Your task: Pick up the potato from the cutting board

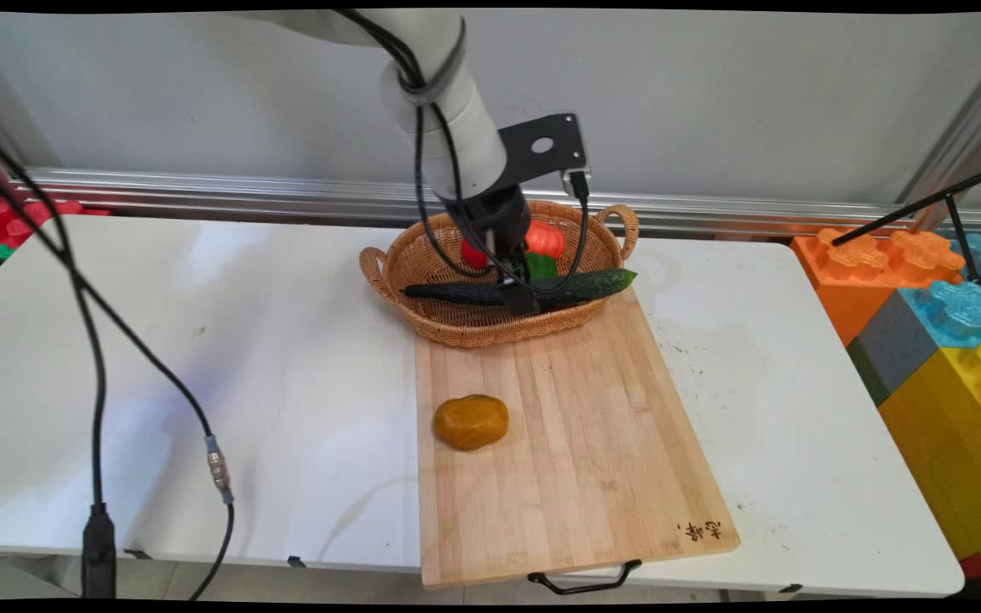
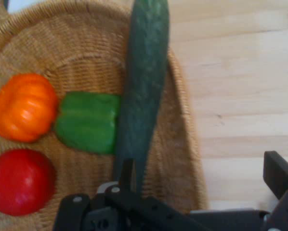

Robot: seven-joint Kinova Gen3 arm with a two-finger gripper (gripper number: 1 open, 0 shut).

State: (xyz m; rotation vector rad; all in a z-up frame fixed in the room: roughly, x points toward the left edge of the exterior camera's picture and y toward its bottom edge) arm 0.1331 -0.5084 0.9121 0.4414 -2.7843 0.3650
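My gripper (image 1: 519,295) is above a wicker basket (image 1: 387,274) at the far end of a wooden cutting board (image 1: 576,443). It is open, with one finger above a long dark green cucumber (image 1: 597,284) that lies across the basket with one tip over the rim. In the hand view the gripper (image 2: 202,180) shows one finger over the cucumber (image 2: 141,91) and the other out over the board. Beside the cucumber in the basket (image 2: 182,120) lie a green pepper (image 2: 86,120), an orange pumpkin (image 2: 22,107) and a red tomato (image 2: 19,180).
A brownish-yellow rounded lump (image 1: 471,421) sits on the board's left side. Large coloured toy blocks (image 1: 937,332) stand past the table's right edge, with a black stand (image 1: 950,204) above them. Red toys (image 1: 5,220) lie at the far left. Black cables (image 1: 94,340) hang at the left.
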